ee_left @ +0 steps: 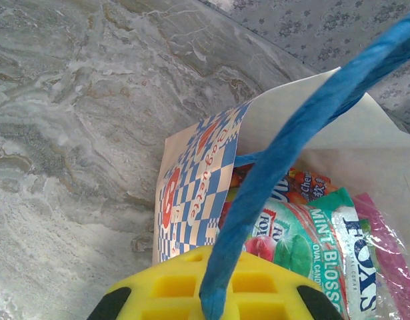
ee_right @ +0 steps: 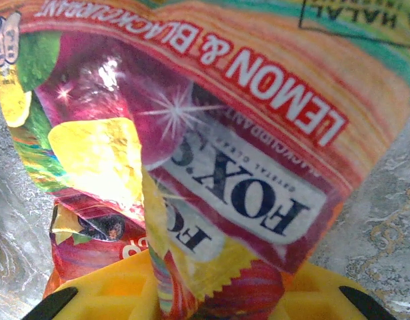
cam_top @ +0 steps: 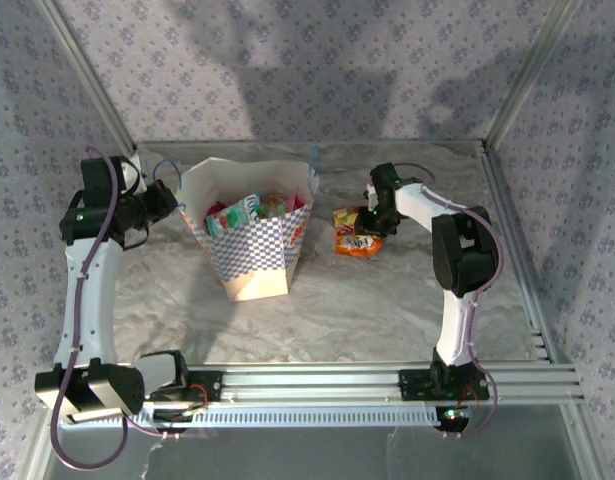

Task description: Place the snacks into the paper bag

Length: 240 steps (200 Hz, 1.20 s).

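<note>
Bag: cream paper gift bag [cam_top: 257, 272] with a blue-and-white checkered band. It stands open-mouthed on the table, left of centre.
Handle: blue cord handle [ee_left: 291, 140], running from the bag's mouth down into the left gripper.
Bag contents: teal-white mint packet [ee_left: 325, 247] uppermost, with a pink-edged clear packet [ee_left: 386, 227] touching its side. A red-orange packet [ee_left: 306, 185] lies partly behind the cord.
Left gripper [cam_top: 169, 198]: at the bag's left rim. Its yellow pads [ee_left: 171, 287] are clenched on the blue cord handle.
Snack outside the bag: orange glossy candy packet [cam_top: 357, 240] with a lemon-and-blackcurrant print. It lies on the table to the right of the bag, apart from it. Whether one packet or two lie there cannot be told.
Right gripper [cam_top: 375, 222]: directly over that packet. Its yellow fingers [ee_right: 118, 293] are still apart, closing on a bunched fold at the packet's zigzag edge.
Surface: grey marbled table top [cam_top: 367, 305], crinkled in texture.
</note>
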{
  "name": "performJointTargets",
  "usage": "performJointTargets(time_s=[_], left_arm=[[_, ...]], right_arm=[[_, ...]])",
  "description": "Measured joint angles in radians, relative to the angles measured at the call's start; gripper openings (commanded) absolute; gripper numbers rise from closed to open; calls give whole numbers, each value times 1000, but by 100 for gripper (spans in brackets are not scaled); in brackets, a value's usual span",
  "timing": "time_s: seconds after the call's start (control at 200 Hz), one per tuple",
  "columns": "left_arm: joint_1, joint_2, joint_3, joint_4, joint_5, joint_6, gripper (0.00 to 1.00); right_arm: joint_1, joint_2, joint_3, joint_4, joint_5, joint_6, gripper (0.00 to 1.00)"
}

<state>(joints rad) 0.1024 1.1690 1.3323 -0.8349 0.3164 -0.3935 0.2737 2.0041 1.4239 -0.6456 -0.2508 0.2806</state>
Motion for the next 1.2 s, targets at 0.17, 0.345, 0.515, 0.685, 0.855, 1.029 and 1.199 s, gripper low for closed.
performJointTargets(time_s=[0.17, 0.345, 0.515, 0.685, 0.855, 1.029, 1.199], left_arm=[[0, -2, 0, 0, 0, 0, 0], [0, -4, 0, 0, 0, 0, 0], [0, -8, 0, 0, 0, 0, 0], [0, -18, 0, 0, -3, 0, 0], [0, -18, 0, 0, -3, 0, 0], [0, -18, 0, 0, -3, 0, 0], [0, -18, 0, 0, -3, 0, 0]], right_arm=[[0, -23, -1, -25, 25, 0, 26], [0, -84, -9, -53, 59, 0, 20], [0, -148, -13, -70, 84, 0, 19], [0, -191, -13, -91, 100, 0, 20], [0, -255, -13, -113, 107, 0, 21], [0, -363, -13, -126, 107, 14, 22], [0, -443, -13, -141, 95, 23, 22]])
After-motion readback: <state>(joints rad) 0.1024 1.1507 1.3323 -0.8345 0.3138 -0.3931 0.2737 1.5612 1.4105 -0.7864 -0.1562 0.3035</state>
